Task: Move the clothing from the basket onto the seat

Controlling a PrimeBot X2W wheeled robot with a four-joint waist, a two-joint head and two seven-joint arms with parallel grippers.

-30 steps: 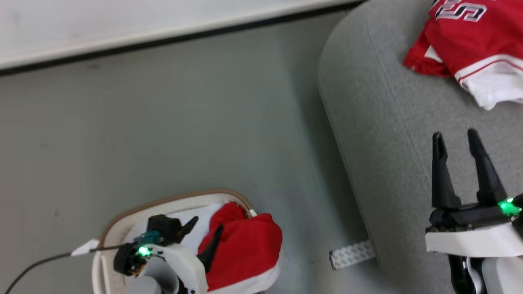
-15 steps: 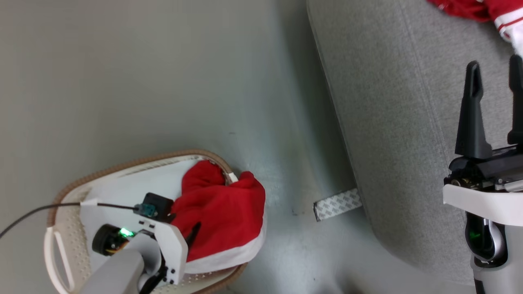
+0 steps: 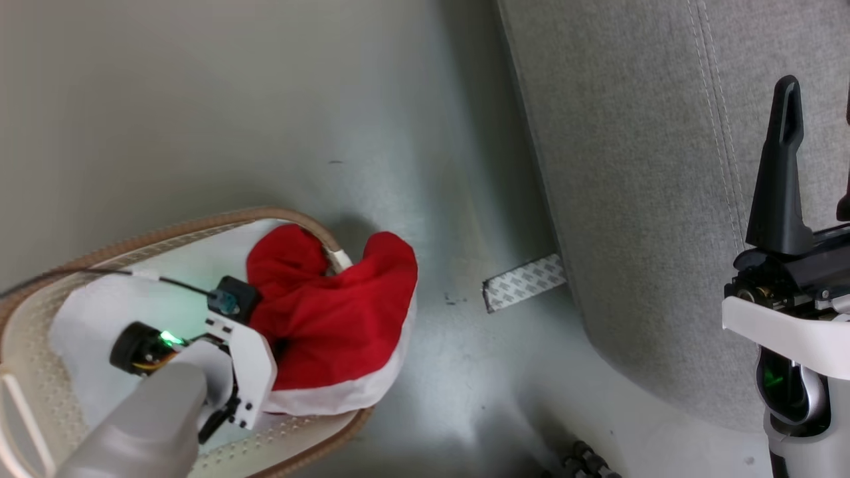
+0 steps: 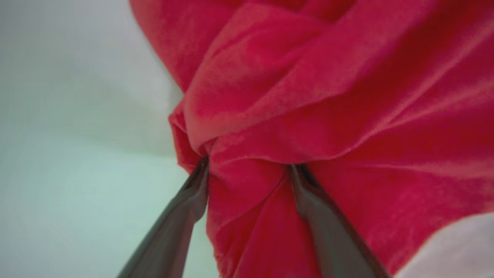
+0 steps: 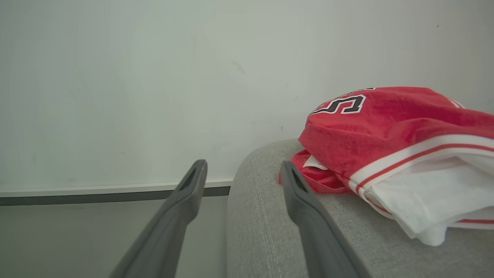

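Note:
A plain red garment [image 3: 332, 318] with a white hem lies bunched in the white basket [image 3: 199, 224] and spills over its tan rim onto the floor. My left gripper [image 4: 249, 165] is open, both fingers pushed into the red fabric with a fold bulging between them. In the head view its fingertips are buried in the cloth. The red-and-white jersey [image 5: 386, 123] with block lettering lies on the light-grey seat [image 3: 631, 166]. My right gripper [image 3: 818, 99] hovers open and empty over the seat's rounded edge [image 5: 262, 216], left of the jersey.
Grey floor separates basket and seat. A patterned tape strip [image 3: 524, 284] lies on it at the seat's foot. A dark ribbed object [image 3: 584, 461] pokes in at the bottom edge. A pale wall with a dark baseboard [image 5: 115, 191] runs behind the seat.
The head camera has tipped downward, so the jersey left that view. My left gripper has sunk deeper into the red garment in the basket. The right gripper stays open.

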